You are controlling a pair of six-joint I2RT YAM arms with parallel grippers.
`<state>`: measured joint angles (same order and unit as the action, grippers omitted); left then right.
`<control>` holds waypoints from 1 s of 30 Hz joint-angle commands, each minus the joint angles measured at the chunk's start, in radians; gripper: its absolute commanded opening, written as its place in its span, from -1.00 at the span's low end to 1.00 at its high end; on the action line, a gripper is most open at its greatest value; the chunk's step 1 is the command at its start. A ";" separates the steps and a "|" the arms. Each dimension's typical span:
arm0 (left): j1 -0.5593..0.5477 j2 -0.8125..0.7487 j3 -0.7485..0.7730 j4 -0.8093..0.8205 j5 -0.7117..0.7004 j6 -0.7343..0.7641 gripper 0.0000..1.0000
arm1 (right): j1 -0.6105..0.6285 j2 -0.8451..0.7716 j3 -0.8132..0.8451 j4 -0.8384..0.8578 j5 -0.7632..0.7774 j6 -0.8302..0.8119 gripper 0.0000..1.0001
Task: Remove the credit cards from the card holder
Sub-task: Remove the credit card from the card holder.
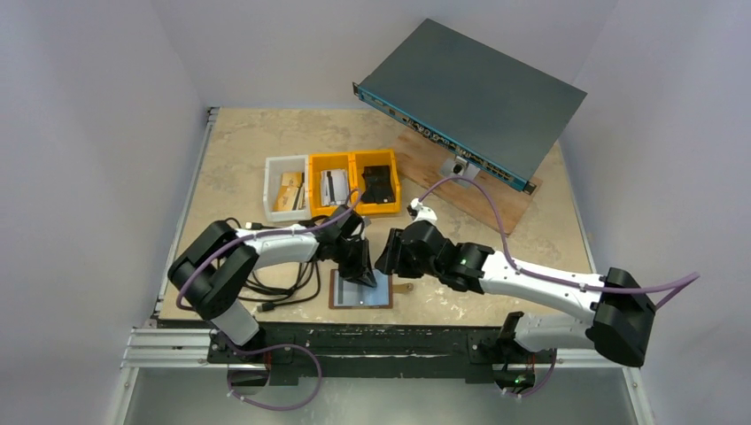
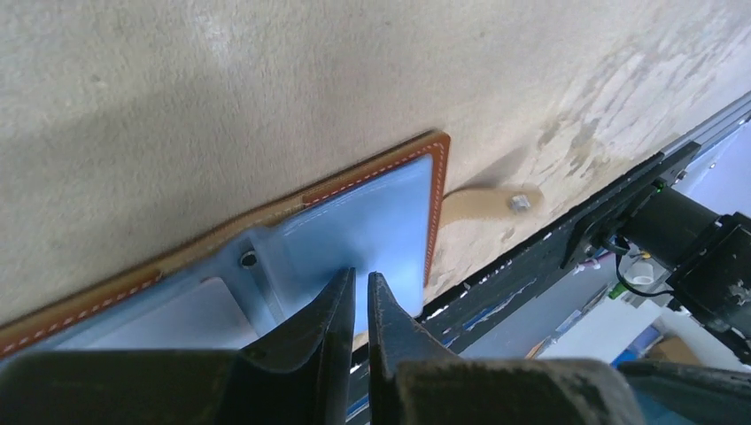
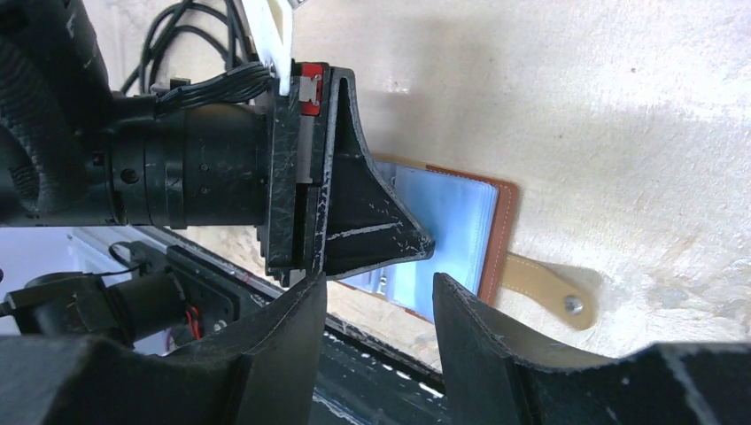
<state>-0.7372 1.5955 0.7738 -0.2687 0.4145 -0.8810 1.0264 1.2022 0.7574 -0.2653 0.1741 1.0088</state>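
- Looking down on a mottled beige table top point(image 1: 248, 150), spreading beneath the left claw point(image 1: 365, 273) and the right claw point(image 1: 384, 258).
- Facing bare grey-white walls point(image 1: 80, 133), standing well to the left of the claws, well to their right and far beyond them.
- Passing a metal rail point(image 1: 168, 347) behind the claws, along the table's near edge.
- Finding a flat grey metal box point(image 1: 478, 88) far beyond the right claw, leaning on a wooden board point(image 1: 478, 190).
- Getting soft, even light, leaving only faint shadows beside the claws.
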 commanded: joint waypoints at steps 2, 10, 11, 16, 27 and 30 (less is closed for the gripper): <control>-0.007 0.032 0.020 0.095 0.049 -0.048 -0.76 | -0.002 0.037 -0.019 0.000 0.028 0.010 -0.04; 0.033 -0.126 0.018 -0.046 -0.038 0.006 -0.69 | 0.000 0.128 0.010 0.085 -0.037 -0.027 -0.05; 0.050 -0.154 0.015 -0.074 -0.055 0.017 -0.69 | 0.000 0.137 0.018 0.089 -0.042 -0.031 -0.05; 0.167 -0.290 -0.038 -0.185 -0.114 0.086 -0.64 | 0.011 0.189 0.057 0.130 -0.076 -0.045 -0.05; 0.237 -0.359 -0.171 -0.167 -0.115 0.091 -0.70 | 0.034 0.398 0.103 0.307 -0.236 -0.036 -0.08; 0.237 -0.354 -0.196 -0.142 -0.109 0.088 -0.70 | 0.033 0.423 0.097 0.333 -0.263 -0.020 -0.08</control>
<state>-0.5041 1.2469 0.6029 -0.4538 0.3035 -0.8005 1.0569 1.6115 0.8303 -0.0200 -0.0250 0.9783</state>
